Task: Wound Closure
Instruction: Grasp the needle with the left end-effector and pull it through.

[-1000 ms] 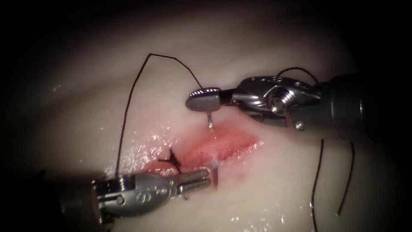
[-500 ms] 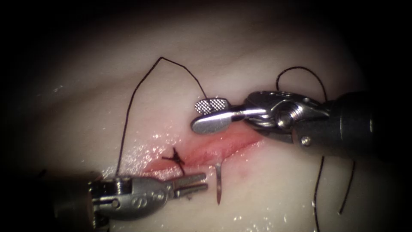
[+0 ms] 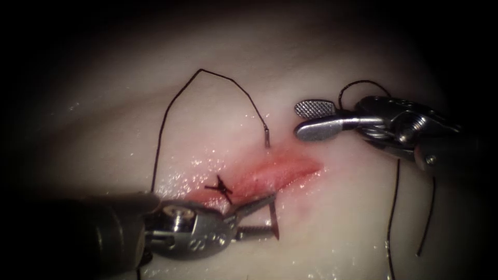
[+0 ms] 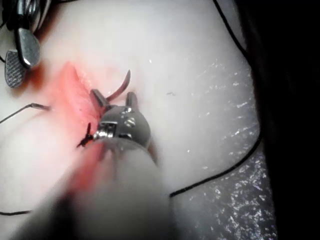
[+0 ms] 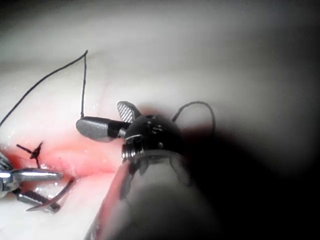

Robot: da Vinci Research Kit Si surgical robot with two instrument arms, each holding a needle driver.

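Needle (image 3: 273,224) lodged through tissue (image 3: 332,218), tip out below cut (image 3: 270,173); left tool (image 3: 257,215) gaping around tip, right tool (image 3: 315,118) open, empty.

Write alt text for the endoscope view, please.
The curved needle sits through the tissue across the cut, its tip between the left tool's open jaws. The right tool hovers open, holding nothing; black thread trails from the needle's tail.

Endoscope above-front, wrist views close along shafts, all sharing the cut (image 3: 270,173).
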